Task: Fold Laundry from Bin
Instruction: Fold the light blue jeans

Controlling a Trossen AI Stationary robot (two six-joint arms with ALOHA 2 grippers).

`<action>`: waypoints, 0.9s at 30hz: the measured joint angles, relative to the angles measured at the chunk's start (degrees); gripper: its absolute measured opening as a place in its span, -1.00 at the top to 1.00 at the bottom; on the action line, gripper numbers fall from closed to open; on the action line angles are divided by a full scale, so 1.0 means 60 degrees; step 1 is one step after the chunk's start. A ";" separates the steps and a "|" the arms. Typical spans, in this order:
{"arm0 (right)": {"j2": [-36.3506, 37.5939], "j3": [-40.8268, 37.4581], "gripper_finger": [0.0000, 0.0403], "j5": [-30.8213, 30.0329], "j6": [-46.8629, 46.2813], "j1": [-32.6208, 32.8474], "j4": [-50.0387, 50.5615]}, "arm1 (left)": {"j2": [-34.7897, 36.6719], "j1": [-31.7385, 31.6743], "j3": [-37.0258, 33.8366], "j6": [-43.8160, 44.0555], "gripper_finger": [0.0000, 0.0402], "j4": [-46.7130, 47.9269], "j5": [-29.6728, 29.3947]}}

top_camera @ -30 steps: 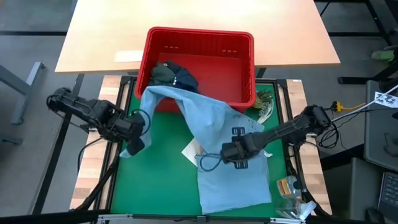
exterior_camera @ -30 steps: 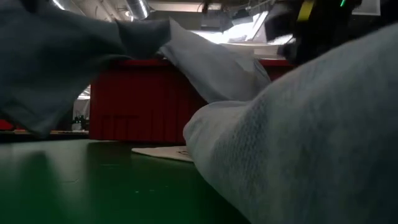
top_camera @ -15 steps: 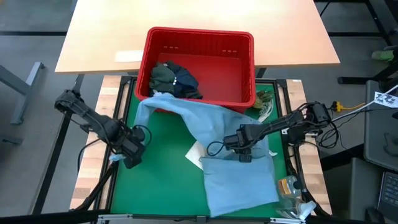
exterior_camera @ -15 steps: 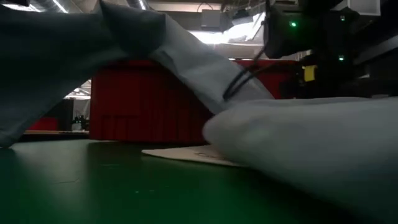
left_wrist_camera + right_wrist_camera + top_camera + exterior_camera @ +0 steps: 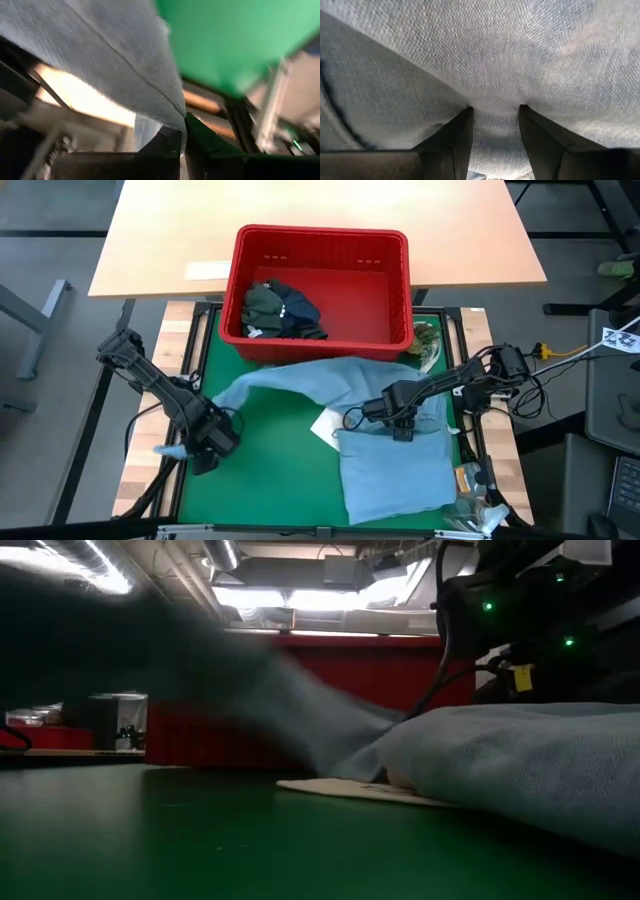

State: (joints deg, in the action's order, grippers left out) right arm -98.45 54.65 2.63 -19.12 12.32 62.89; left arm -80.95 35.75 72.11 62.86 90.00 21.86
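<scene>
The light blue shirt (image 5: 385, 440) lies spread on the green surface (image 5: 265, 480) in front of the bin (image 5: 318, 285) — a soft, finely woven cloth, bunched and creased in its upper part, with one long strip drawn out toward the left arm. The left gripper (image 5: 200, 448) sits at the surface's left edge, its fingers (image 5: 167, 145) pinched together just short of the end of that strip. The right gripper (image 5: 400, 420) presses down on the shirt's middle, fingers (image 5: 455, 135) apart with a small pucker of cloth between the tips.

The bin is a red slotted basket standing at the far edge of the green surface. Inside it, in its left half, lie two more garments: a dark olive-green one (image 5: 262, 302) and a navy one (image 5: 298, 310).

A white card (image 5: 325, 423) peeks from under the shirt; no writing on it can be read.
</scene>
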 joint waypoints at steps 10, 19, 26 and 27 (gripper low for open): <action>-0.0004 0.0000 0.20 -0.0004 0.0298 0.0000 -0.0004 | 0.0624 -0.0005 0.1048 0.1209 1.00 0.0002 0.1276; -0.0012 0.0607 0.20 -0.0595 0.0610 0.0015 0.0902 | 0.1361 -0.0002 0.1261 0.2960 1.00 0.0003 0.0956; 0.0510 0.2039 0.20 -0.1071 0.0995 0.0015 0.1220 | 0.1947 -0.0207 0.1261 0.4174 1.00 -0.0377 0.0971; 0.0561 0.2262 0.20 -0.1110 0.1008 0.0015 0.1210 | 0.2012 -0.0230 0.1261 0.4306 1.00 -0.0538 0.0958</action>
State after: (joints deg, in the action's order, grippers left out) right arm -95.09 68.22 -4.02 -13.07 12.40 70.15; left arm -68.88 34.38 79.68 88.70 86.77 27.61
